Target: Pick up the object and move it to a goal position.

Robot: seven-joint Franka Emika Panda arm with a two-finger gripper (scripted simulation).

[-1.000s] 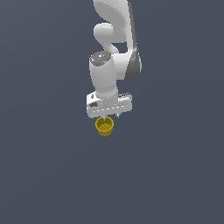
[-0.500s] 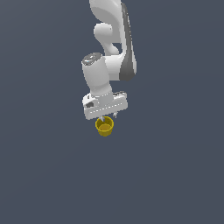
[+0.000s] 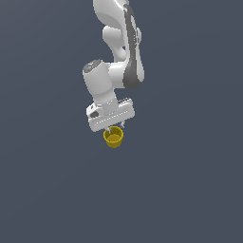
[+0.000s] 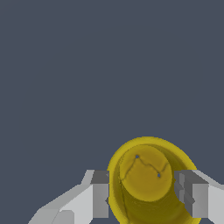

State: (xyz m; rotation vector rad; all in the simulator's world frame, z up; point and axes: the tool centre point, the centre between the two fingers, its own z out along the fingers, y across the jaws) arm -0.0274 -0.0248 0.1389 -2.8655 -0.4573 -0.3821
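Two grey-tipped fingers [image 4: 100, 194] of our white robot hand [image 3: 114, 127] flank the small yellow tapered cup [image 3: 114, 137], one on each side of its rim, and in the wrist view they stand open above the rim; we judge the hand standing apart from the cup rather than clamped on it. In the exterior view the cup hangs directly under the hand, at six o'clock from it, mouth upward, near the middle of the plain dark grey worktop [image 3: 190, 190]. We take it that the cup rests on that surface and is not yet lifted clear, though no shadow or edge shows.

We read the cup as a light, rigid thing with smooth, glossy walls, wider at the mouth than at the flat base [image 4: 145, 174] we see inside it. That taper is the handling worry: a squeeze on sloping, slick sides could let it slide downward. Taking hold high, just under the rim and across the full width, seems soundest to us. The hand itself is boxy and matte; the white arm [image 3: 124, 52] above is rounded, with grey joint bands.
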